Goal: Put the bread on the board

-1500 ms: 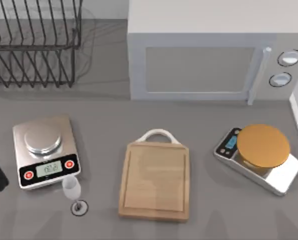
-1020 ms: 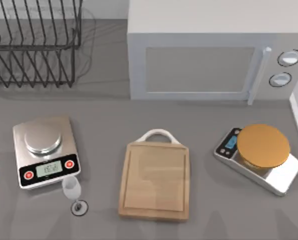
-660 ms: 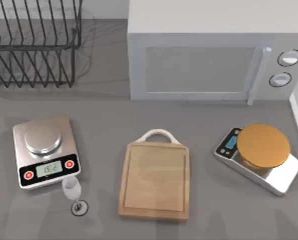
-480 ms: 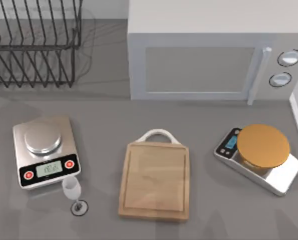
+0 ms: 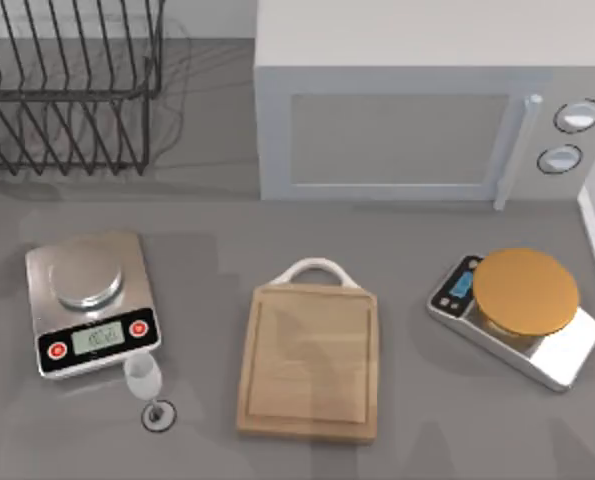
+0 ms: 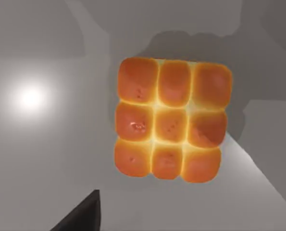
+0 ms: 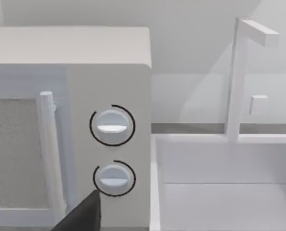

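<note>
Bread [image 6: 172, 126]: seen in the left wrist view, lying flat on the grey tabletop [image 6: 46, 159] below the camera. It is a block of nine orange-brown rolls in a three-by-three grid with pale yellow seams.
Left hand [image 6: 82, 216]: one dark fingertip shows at the edge of the left wrist view, toward 7 o'clock from the bread and apart from it. It holds nothing that can be seen; how wide it is open cannot be told.
Bread direction: nearly square, its slightly longer side running from about 12 to 6 o'clock in the wrist view, leaning a little clockwise. All of its top face is up.
Right hand [image 7: 82, 214]: one dark fingertip shows in the right wrist view, in front of the microwave [image 5: 417, 100]; its opening cannot be told, and nothing is seen in it.
Board [image 5: 310, 360]: in the top view, near the middle of the tabletop at 6 o'clock, long axis from 12 to 6, white loop handle [image 5: 315, 270] at its 12 o'clock end. Its face is bare.
Surface: grey tabletop with soft shadows.
Surroundings: silver scale [image 5: 91, 303] at 9 o'clock of the board, a small wine glass [image 5: 144, 385] just beside it; a scale with a round orange-tan disc [image 5: 526, 291] at 3 o'clock; wire dish rack [image 5: 67, 85] at 10 o'clock; microwave at 12 o'clock; a white sink [image 7: 224, 183] beside it.
</note>
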